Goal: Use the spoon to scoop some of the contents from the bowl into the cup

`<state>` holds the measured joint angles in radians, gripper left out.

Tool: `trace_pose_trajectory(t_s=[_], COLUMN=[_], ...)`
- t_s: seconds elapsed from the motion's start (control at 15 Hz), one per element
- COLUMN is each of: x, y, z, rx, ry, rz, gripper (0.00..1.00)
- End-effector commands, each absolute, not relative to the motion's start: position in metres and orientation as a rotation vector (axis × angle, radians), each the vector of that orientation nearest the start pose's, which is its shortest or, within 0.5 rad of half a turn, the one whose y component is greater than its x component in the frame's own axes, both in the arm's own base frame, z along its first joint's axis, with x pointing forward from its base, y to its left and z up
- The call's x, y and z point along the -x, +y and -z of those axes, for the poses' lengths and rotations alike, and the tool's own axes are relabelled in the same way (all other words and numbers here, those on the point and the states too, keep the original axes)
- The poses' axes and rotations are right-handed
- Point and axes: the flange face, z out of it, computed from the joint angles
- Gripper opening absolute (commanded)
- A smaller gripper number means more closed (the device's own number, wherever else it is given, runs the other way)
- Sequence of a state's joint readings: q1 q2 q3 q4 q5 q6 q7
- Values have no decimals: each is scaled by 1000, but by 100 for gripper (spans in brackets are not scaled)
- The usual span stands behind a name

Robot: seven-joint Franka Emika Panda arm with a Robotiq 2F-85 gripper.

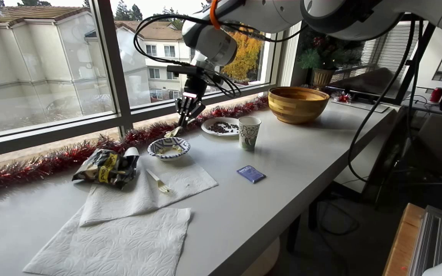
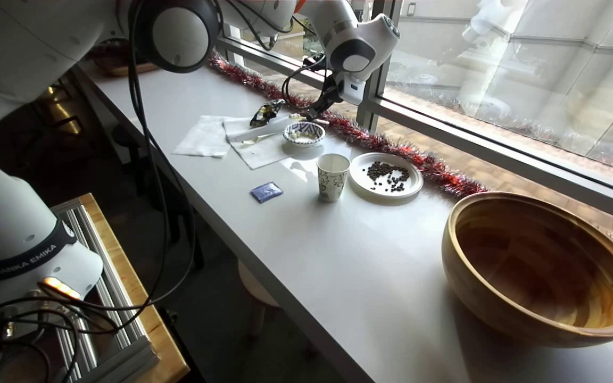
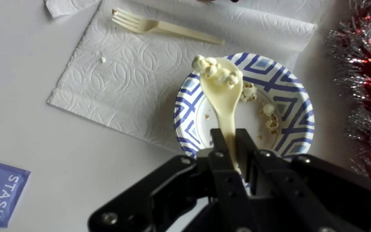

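Observation:
The spoon (image 3: pixel 221 96) is pale yellow, and my gripper (image 3: pixel 229 132) is shut on its handle. Several popcorn pieces (image 3: pixel 210 66) lie on its scoop end. In the wrist view the spoon overlaps the bowl (image 3: pixel 302 119), a paper one with a blue pattern inside its rim. An exterior view shows the spoon (image 1: pixel 172 132) above the bowl (image 1: pixel 167 157), at its window side. More popcorn (image 3: pixel 271 121) sits in the bowl. Upright on the table, the cup (image 1: pixel 248 134), white paper with a leafy print, appears in both exterior views and is out of the wrist view.
A white plate (image 2: pixel 362 183) with dark beans stands close to the cup. Beyond it is a large wooden bowl (image 2: pixel 463 276). A tea packet (image 1: pixel 251 174), a fork (image 3: pixel 172 28) on paper towels and a snack bag (image 1: pixel 108 167) lie around. Red tinsel (image 1: pixel 221 112) lines the window.

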<state>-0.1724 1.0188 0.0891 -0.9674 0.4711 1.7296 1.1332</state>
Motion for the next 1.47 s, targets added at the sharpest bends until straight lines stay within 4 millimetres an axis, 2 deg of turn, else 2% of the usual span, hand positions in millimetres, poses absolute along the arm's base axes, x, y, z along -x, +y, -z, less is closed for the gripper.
trace_pose_trajectory(t_s=[0.0,0.33,0.87,1.07,1.13,1.4], x=[-744,-729,-717,-715,-717,-715], y=[-69,-116,-176,-191,-186,-192], z=[-272,-295,-304,-304,-297,-297], rx=[2096,2069,1979,1940,1985,1974], ry=[1606,1642,1736,1759,1757,1765], rz=[-809,-845,-798,-782,-776,-773], gripper=[3,3,3,3,13,13])
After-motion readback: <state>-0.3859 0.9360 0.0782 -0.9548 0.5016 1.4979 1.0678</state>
